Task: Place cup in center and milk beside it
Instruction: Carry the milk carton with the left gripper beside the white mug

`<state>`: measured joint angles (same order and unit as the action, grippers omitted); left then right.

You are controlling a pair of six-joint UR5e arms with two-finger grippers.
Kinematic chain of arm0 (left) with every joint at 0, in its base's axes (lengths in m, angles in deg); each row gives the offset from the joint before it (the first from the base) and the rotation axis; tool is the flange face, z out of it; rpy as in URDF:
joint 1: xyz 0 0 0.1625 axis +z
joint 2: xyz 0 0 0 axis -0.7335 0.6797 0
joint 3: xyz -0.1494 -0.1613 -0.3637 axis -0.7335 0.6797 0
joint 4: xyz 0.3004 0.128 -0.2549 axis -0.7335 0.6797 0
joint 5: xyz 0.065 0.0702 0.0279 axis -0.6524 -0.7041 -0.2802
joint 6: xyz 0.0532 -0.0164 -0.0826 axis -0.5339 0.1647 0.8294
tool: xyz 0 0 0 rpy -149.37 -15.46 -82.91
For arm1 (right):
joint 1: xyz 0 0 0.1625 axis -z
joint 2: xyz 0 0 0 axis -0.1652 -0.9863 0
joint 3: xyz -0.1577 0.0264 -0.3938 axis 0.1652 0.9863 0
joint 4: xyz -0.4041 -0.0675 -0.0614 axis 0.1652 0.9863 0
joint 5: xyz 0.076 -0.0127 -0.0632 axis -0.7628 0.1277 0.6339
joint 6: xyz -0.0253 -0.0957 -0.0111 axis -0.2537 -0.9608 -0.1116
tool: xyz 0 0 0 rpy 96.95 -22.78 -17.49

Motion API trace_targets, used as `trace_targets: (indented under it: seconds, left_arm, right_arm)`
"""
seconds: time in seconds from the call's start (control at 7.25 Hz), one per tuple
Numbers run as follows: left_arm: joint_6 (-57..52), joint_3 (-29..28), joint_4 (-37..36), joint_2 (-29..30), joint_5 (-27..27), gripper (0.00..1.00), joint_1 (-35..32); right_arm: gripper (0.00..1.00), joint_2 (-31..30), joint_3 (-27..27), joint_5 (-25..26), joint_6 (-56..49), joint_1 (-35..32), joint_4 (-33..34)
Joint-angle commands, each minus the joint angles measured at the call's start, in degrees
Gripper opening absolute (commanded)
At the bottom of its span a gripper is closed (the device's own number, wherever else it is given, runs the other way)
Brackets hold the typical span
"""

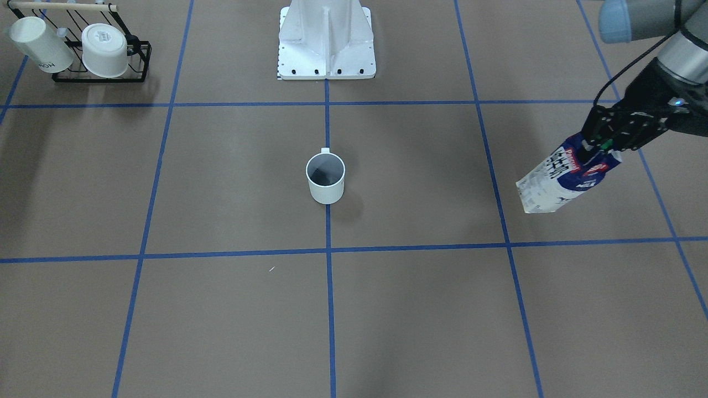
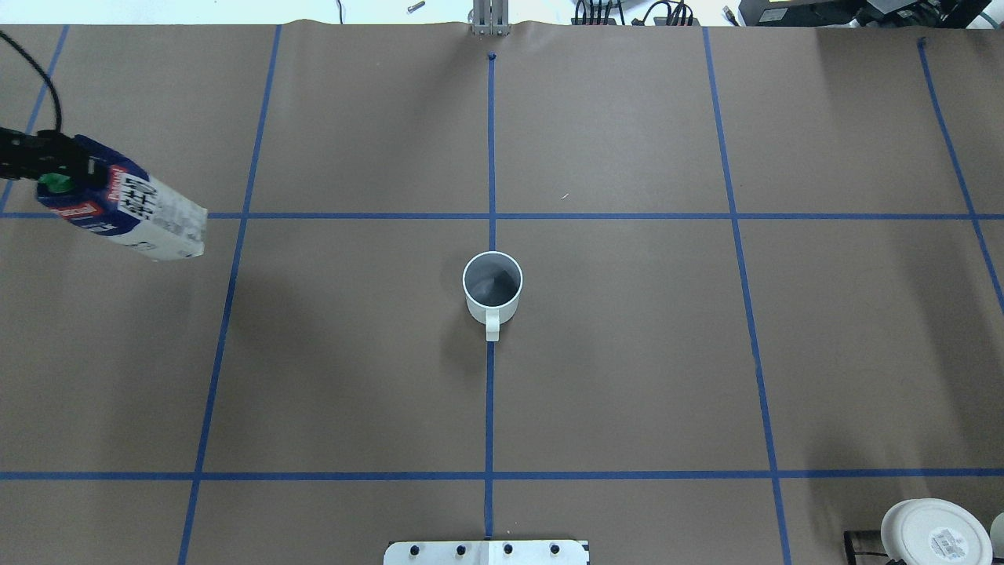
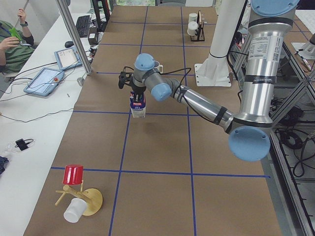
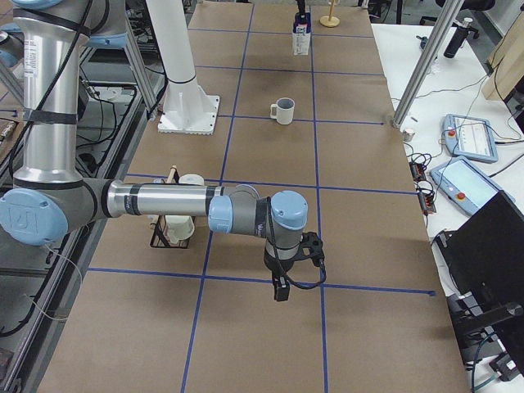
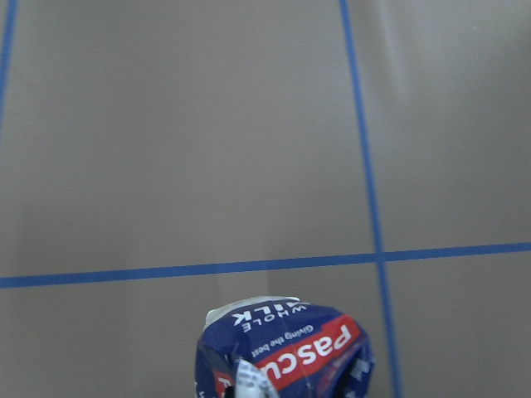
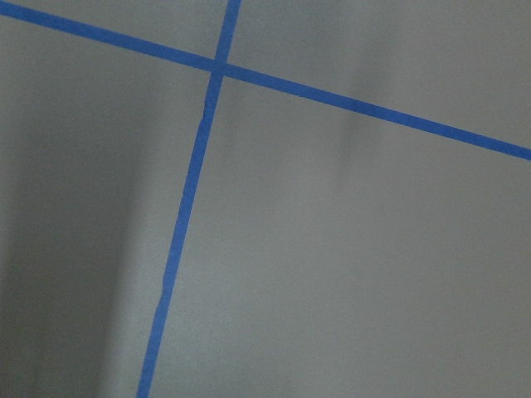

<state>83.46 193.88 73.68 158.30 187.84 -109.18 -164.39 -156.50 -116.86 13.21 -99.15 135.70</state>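
Overhead exterior shows the cup upright in the center, astride the blue tape line, so that half of the task looks done. The milk carton is well apart from the cup, far out on the robot's left of it, with the left gripper clamped on its narrow top just beside the green cap. The carton seems to hang clear of the table. Gripped so high, it may swing or slip on the way toward the cup. Brought in too close, it may knock the cup off the line; released while tilted, it may topple. The right gripper shows only from the side, well apart from the cup, and its fingers stand wide open.
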Motion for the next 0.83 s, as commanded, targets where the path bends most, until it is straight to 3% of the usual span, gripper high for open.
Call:
trace_targets:
  seconds: [0.0, 0.28, 0.69]
  left_arm:
    - [10.3, 0.4, -15.2, 16.2, -10.1, 0.00, 13.5]
    - [17.2, -4.1, -22.9, 27.5, -16.3, 0.00, 21.1]
    - [17.5, -9.5, -22.9, 32.7, -19.0, 0.00, 24.5]
  right_arm:
    - [1.00, 0.0, 0.2, 0.0, 0.0, 0.0, 0.0]
    - [1.00, 0.1, 0.6, 0.0, 0.0, 0.0, 0.0]
    - [1.00, 0.2, 1.0, 0.0, 0.0, 0.0, 0.0]
